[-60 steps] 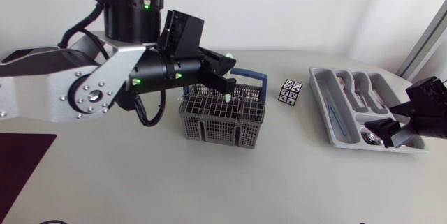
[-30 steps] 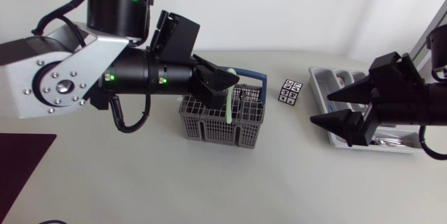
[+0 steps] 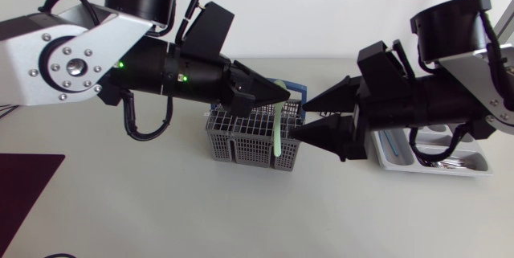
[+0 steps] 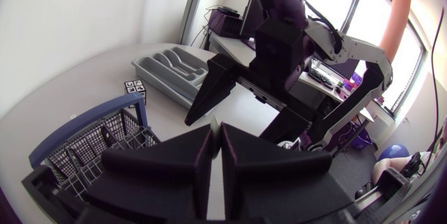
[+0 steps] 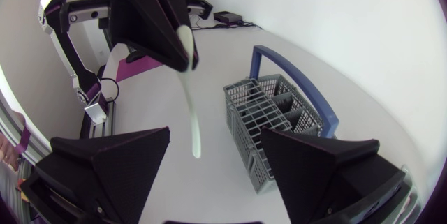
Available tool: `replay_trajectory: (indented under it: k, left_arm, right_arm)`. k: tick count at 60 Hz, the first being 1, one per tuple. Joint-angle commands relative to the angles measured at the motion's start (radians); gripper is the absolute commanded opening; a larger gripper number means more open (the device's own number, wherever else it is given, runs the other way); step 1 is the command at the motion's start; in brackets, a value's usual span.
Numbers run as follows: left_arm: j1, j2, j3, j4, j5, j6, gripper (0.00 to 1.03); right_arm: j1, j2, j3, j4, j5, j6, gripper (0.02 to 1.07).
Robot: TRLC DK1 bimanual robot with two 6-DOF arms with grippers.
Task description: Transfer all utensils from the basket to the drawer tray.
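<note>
Pale green utensil (image 3: 277, 133) hangs tip-down toward 6 o'clock, lifted clear of the grey basket (image 3: 250, 144), pinched at its top end by the left end effector (image 3: 283, 97), whose fingers are pressed together on it. Right end effector (image 3: 300, 118) sits at the utensil's 3 o'clock, fingers spread wide and not touching it; in the right wrist view the shaft (image 5: 190, 91) hangs ahead of the gap between them (image 5: 215, 132). Looks like a handover. To do it well: the right one should straddle the mid-shaft below the left's pinch, close square on the flat sides, and the left should let go only once that grip is firm; the thin shaft will likely swing or twist if caught at the tip. Drawer tray (image 3: 438, 167) lies on the bench (image 3: 161, 210) at 3 o'clock of the basket, mostly hidden behind the right arm. Count: one utensil in the air, one basket, one tray, two arms; tray contents can't be counted, and no other utensil shows in the visible basket compartments.
</note>
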Motion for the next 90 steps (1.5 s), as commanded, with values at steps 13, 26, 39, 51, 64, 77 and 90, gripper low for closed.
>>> replay_trajectory:
  k: [13,26,39,51,64,77,90]
  left_arm:
    - [0.025,0.026,0.044,-0.013,0.071,-0.021,0.06]
    - [0.033,0.026,0.041,-0.013,0.086,-0.025,0.06]
    - [0.041,0.026,0.039,-0.01,0.091,-0.028,0.06]
    - [0.047,0.029,0.039,0.002,0.091,-0.041,0.23]
    - [0.057,0.036,0.074,0.013,0.089,-0.061,0.78]
    - [0.119,0.05,0.145,0.019,0.052,-0.082,0.98]
    - [0.211,0.052,0.162,-0.001,-0.058,-0.074,0.98]
  right_arm:
    - [0.07,0.088,0.079,0.036,-0.031,0.065,0.62]
    - [0.07,0.107,0.082,0.058,-0.061,0.067,0.25]
    - [0.075,0.124,0.084,0.058,-0.114,0.067,0.07]
    - [0.084,0.13,0.077,0.053,-0.117,0.063,0.07]
    - [0.084,0.136,0.057,0.019,-0.117,0.042,0.07]
    - [0.02,0.122,0.027,-0.085,-0.103,-0.056,0.07]
    - [-0.209,0.096,-0.002,-0.203,-0.025,-0.243,0.07]
